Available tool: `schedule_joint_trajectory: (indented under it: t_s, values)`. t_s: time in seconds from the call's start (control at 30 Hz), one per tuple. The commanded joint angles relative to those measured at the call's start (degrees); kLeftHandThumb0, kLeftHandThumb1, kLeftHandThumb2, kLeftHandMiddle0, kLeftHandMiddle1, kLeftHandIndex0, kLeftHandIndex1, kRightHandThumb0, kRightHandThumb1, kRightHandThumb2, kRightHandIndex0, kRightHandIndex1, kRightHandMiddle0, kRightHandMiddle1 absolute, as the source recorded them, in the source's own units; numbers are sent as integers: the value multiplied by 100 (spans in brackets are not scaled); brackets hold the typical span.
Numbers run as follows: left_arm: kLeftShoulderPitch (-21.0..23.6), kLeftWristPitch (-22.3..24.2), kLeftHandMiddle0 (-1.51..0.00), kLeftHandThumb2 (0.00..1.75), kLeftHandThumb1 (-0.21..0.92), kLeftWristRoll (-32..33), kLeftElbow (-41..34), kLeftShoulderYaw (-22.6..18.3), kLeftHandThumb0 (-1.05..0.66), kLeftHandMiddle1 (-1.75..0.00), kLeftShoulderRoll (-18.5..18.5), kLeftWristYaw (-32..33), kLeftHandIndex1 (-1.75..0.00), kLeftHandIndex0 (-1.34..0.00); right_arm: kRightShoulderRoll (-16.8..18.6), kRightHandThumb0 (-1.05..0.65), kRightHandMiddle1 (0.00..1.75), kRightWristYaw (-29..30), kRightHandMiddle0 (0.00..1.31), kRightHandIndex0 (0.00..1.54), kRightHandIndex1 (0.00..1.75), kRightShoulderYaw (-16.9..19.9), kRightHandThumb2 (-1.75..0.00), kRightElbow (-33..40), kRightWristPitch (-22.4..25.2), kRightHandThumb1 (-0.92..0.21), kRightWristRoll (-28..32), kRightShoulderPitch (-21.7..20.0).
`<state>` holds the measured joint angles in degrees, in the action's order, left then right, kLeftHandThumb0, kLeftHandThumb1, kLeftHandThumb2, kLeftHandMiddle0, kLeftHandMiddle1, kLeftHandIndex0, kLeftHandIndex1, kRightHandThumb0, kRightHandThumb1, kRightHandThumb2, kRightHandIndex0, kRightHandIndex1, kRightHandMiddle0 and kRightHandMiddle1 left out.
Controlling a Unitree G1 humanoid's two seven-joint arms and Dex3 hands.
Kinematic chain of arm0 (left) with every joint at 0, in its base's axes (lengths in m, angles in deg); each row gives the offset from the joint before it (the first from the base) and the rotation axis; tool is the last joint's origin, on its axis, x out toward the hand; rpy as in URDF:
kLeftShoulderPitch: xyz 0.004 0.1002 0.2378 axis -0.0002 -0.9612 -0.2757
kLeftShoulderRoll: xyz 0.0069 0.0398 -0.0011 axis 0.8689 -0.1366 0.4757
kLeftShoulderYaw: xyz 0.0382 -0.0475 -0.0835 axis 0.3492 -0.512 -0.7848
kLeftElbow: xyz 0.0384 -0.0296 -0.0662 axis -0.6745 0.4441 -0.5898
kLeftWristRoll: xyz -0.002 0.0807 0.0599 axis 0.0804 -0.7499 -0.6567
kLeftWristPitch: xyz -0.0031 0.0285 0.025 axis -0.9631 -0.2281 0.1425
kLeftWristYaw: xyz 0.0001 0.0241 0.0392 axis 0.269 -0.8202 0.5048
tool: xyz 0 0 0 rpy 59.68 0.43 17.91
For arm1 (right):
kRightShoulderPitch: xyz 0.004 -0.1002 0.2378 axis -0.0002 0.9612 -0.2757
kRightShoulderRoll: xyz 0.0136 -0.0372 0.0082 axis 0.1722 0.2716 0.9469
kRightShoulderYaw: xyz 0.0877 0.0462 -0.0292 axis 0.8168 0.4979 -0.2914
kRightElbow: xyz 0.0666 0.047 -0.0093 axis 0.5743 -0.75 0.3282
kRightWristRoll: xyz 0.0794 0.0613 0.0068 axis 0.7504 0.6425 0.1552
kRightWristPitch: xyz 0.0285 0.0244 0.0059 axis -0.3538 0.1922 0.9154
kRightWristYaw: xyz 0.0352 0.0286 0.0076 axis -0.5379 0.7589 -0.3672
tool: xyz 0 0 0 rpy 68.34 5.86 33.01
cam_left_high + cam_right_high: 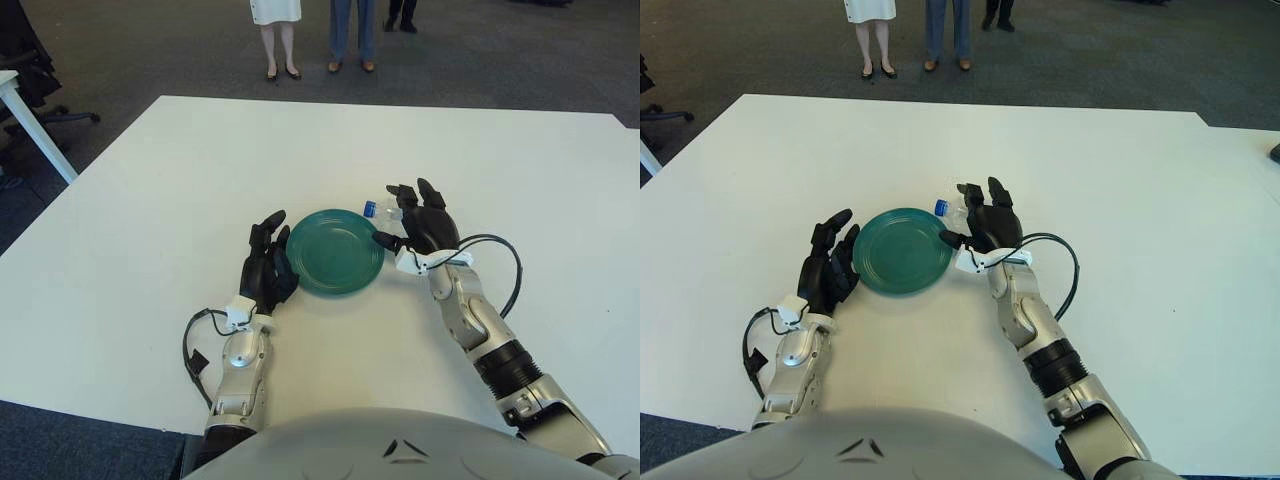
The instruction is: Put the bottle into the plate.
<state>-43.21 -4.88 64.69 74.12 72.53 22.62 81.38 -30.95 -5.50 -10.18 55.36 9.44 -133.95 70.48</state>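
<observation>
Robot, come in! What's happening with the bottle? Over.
Right robot hand around bottle, beside plate's far right rim. Plate holds nothing. Left robot hand beside plate's left edge. Nothing blocking.

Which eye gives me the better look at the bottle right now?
Neither is much better. The right eye view shows part of the bottle: blue cap and a bit of clear body beside the plate, the rest hidden by the right hand. The left eye view shows about the same, the cap and some clear body.
</observation>
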Motion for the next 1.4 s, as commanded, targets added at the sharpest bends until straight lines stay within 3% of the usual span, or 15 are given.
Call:
schedule_joint_trajectory:
  t_s: [0.0, 0.1, 0.23, 0.43, 0.73, 1.37]
  values:
    - [-116, 27, -47, 96, 92, 42, 159, -31, -89, -2, -14, -28, -86, 0, -14, -101, 145, 176, 5, 28, 115, 119, -45, -330, -311, -92, 325, 186]
    - [-112, -5, -48, 95, 92, 39, 175, -32, -89, -3, -14, -28, -86, 0, -40, -98, 163, 296, 10, 31, 155, 146, -44, -417, -508, -92, 379, 173]
    - [-79, -83, -49, 95, 92, 34, 230, -38, -90, -3, -21, -21, -87, 0, -69, -96, 172, 452, 17, 40, 170, 190, -46, -560, -746, -92, 450, 136]
    - [-40, -215, -51, 93, 92, 37, 312, -42, -91, -4, -30, -23, -88, -1, -102, -94, 174, 529, 22, 54, 174, 265, -49, -692, -934, -92, 487, 105]
    - [-18, -298, -53, 91, 92, 39, 330, -36, -92, -4, -36, -29, -89, -1, -134, -91, 175, 483, 26, 62, 175, 352, -50, -779, -974, -92, 522, 54]
    - [22, -294, -54, 90, 92, 62, 303, -42, -91, -4, -53, -6, -91, -3, -366, -95, 175, 445, 27, 61, 175, 386, -58, -934, -851, -92, 405, -220]
